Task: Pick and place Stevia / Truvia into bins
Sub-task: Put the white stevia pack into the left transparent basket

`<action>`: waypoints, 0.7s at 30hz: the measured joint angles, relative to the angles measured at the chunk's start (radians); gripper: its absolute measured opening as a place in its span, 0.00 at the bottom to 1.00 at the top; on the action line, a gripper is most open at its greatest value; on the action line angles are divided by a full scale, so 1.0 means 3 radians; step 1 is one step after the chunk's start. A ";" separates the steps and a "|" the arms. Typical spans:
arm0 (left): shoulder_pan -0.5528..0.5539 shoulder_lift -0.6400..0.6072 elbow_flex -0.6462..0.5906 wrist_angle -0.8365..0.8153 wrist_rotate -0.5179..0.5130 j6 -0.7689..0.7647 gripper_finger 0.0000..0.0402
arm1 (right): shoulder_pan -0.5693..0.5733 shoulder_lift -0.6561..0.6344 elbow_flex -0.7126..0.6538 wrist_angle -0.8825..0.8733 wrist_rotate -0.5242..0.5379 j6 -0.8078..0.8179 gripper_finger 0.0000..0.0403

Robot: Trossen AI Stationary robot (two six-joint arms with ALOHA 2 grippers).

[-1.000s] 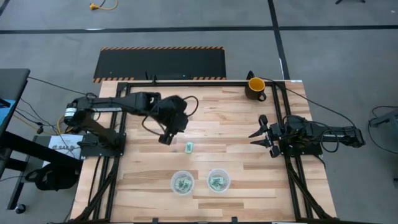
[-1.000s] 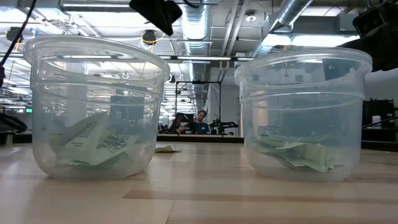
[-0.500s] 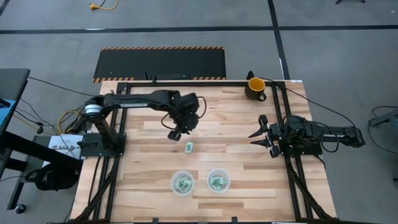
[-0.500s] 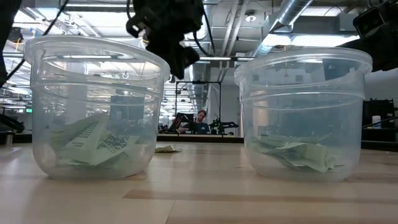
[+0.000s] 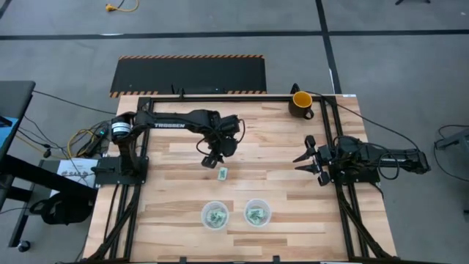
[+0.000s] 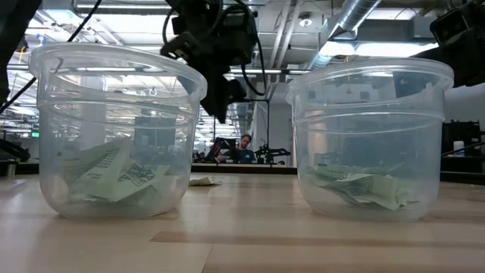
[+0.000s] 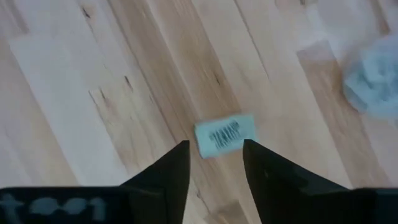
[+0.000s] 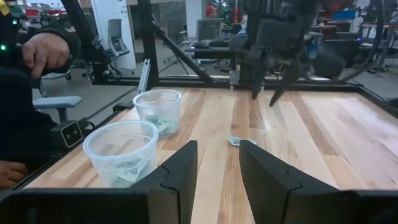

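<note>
While the left arm stretches out across the bench [image 5: 176, 198], its left tool [image 5: 213, 160] hangs above the wood with fingers parted narrowly, empty; one Stevia packet [image 5: 223, 173] lies flat just beyond the fingertips. Farther off from that tool stand two bins [image 5: 215, 215] side by side, each holding packets. Well apart at the bench edge, the right tool [image 5: 306, 160] rests, arm folded, fingers partly open
</note>
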 joint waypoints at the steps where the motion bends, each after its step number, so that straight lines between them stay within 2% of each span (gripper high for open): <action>1: -0.0007 0.0023 0.0002 0.0021 -0.0003 -0.0023 0.35 | 0.0000 0.0000 0.0000 0.0000 0.0000 0.0001 0.28; 8: -0.0121 0.0217 -0.0006 0.0055 -0.0200 -0.0242 0.35 | 0.0000 0.0001 0.0000 0.0000 0.0000 0.0001 0.28; 21: -0.0315 0.0280 -0.0006 0.0069 -0.0271 -0.0566 0.35 | 0.0000 -0.0001 0.0000 0.0000 0.0000 0.0000 0.28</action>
